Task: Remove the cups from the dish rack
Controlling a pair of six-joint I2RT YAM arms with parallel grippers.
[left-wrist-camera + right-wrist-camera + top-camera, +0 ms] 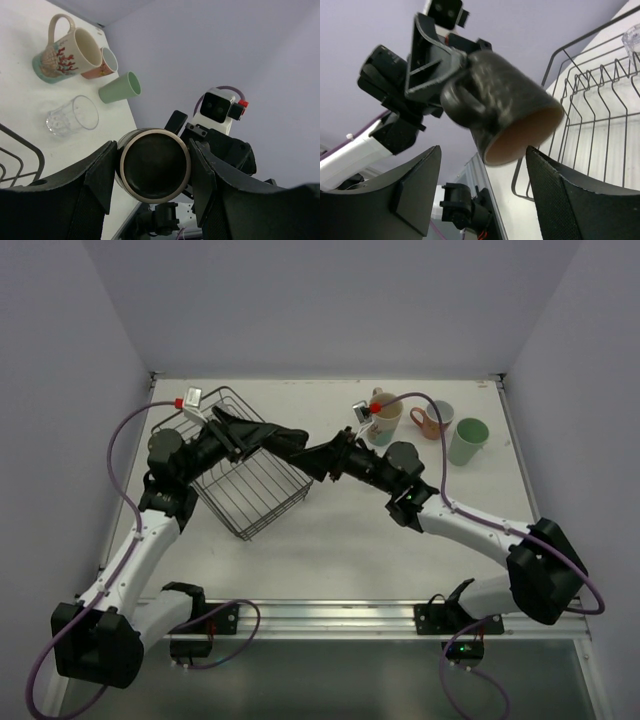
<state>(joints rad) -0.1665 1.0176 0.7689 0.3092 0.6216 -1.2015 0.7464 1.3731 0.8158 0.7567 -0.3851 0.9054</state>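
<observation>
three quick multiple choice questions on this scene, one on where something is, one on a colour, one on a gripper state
1. Where is the dark brown mug?
A. in the dish rack
B. in the left gripper, off the table
C. standing on the table

2. What colour is the handleless cup beside the salmon-pink mug?
A. blue
B. yellow
C. pale green

3. How is the right gripper?
A. open
B. shut on the dark brown mug
C. shut on the dish rack

Answers:
1. B, as the left wrist view shows the mug clamped between that gripper's fingers.
2. C, as the top view shows it pale green at the right end of the row of cups.
3. A, as the right wrist view shows its fingers spread wide with nothing between them.
</observation>
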